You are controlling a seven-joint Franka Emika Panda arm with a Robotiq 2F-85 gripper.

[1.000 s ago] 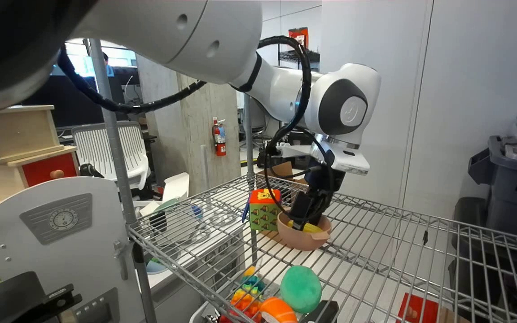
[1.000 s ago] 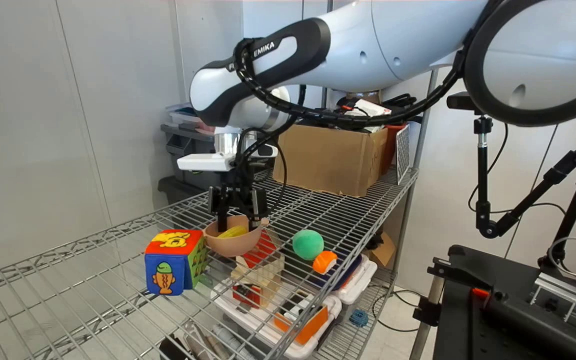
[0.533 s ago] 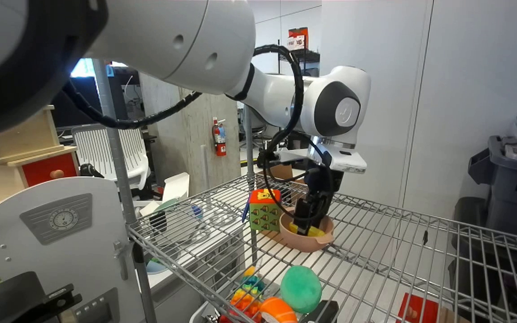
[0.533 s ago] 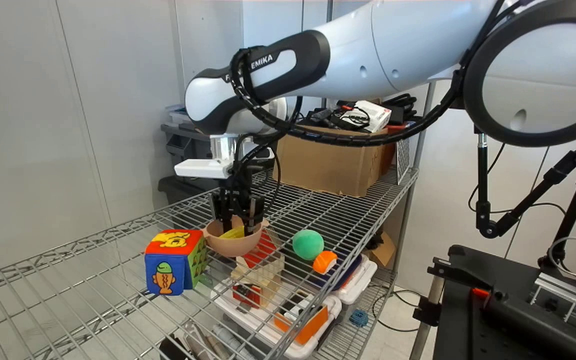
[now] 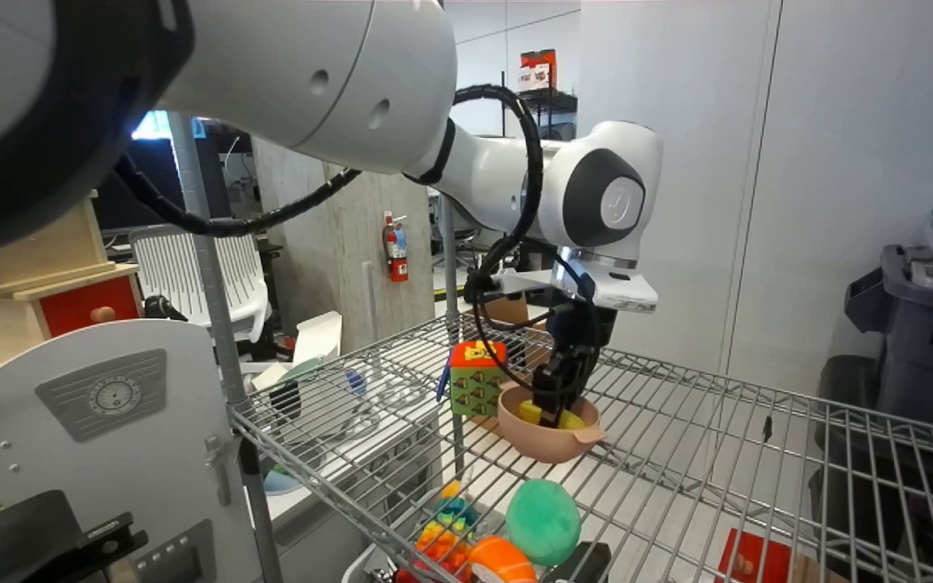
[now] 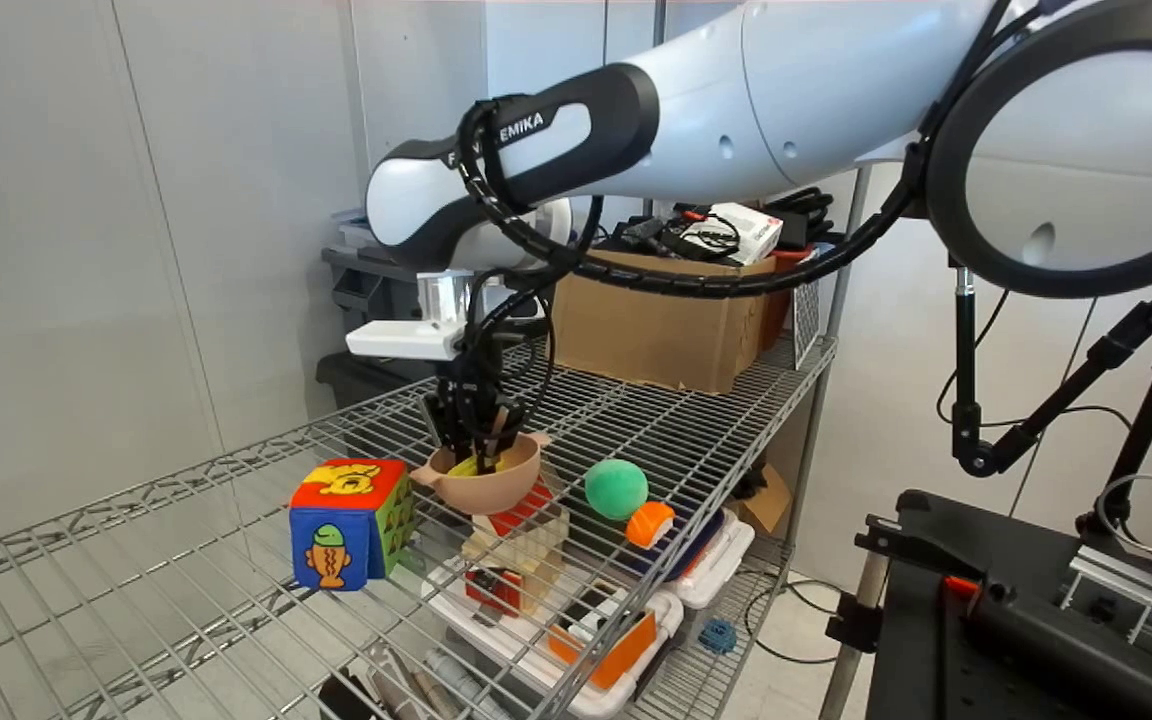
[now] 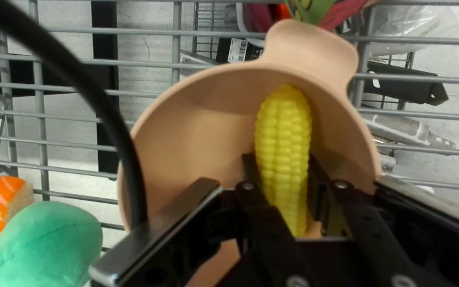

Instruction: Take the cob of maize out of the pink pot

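Clasping the yellow cob of maize, the end effector reaches into the pink pot.

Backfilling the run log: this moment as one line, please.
grasp: gripper closed on cob of maize | place: inside pink pot | nearby: picture cube | removal: not yet done

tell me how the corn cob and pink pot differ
Colour: the corn cob is yellow; the pink pot is peachy pink.
Shape: the corn cob is long; the pink pot is a round, open bowl.
Surface: the corn cob is bumpy; the pink pot is smooth.
Size: the pink pot is wider; the corn cob fits inside it.
Each is one plain colour.
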